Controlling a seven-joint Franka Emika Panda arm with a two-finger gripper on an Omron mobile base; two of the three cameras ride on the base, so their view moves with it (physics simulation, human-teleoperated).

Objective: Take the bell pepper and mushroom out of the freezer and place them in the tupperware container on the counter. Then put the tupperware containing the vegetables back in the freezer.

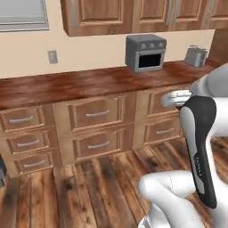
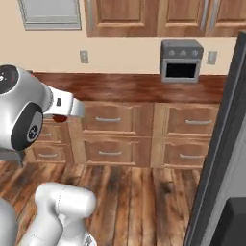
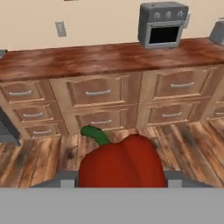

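White, glossy arm (image 1: 178, 191) of rounded, tube-like links with smooth bulging shells, shading to light grey on the undersides. Dark, near-black elongated panel (image 1: 201, 147) set into one link in the left base view, bearing faint small lettering too blurred to read; black round joint cap (image 2: 9, 79) with tiny red and white marks in the right base view, plus a second dark disc (image 2: 30, 129) carrying a small white mark. Short white wrist segment (image 2: 65, 106) with one small dark square spot.
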